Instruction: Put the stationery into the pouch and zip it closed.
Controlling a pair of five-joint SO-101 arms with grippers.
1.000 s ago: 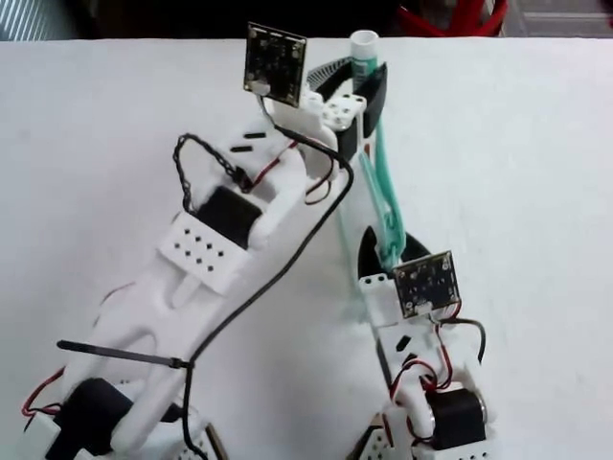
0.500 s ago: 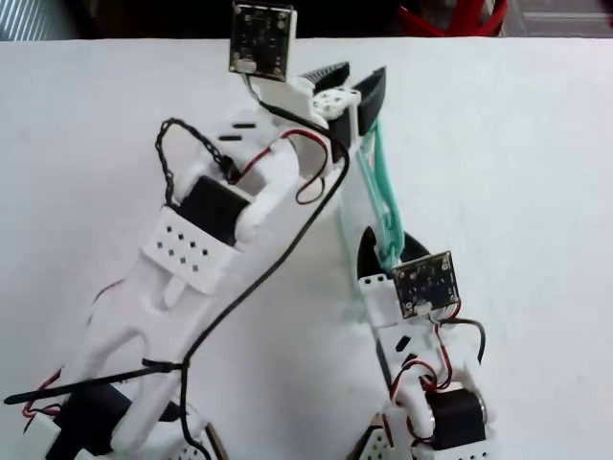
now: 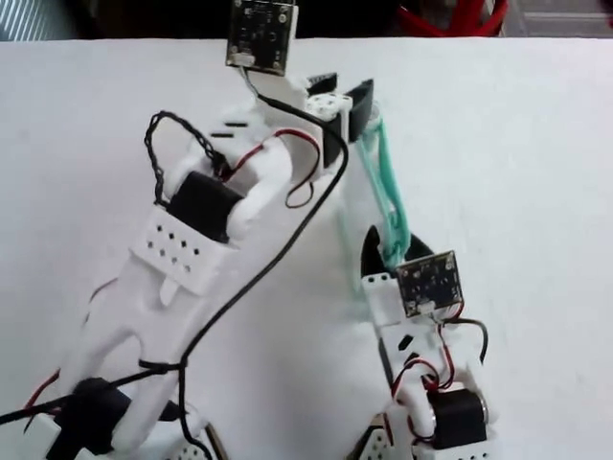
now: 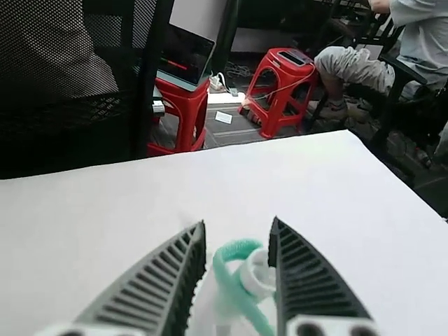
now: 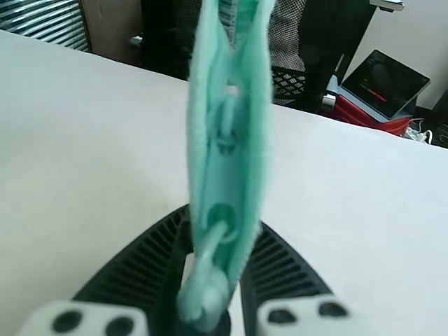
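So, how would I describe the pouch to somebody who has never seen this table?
On the white table, the pouch runs from the right gripper, whose fingers pinch its end, to the left gripper. Its mint-green zip band sets it apart: nothing else there is green but the label on the white-capped stick.

High view down over the table [image 3: 527,144]; wrist views close along own fingers [image 4: 168,280], pouch [image 3: 383,187] common to all.
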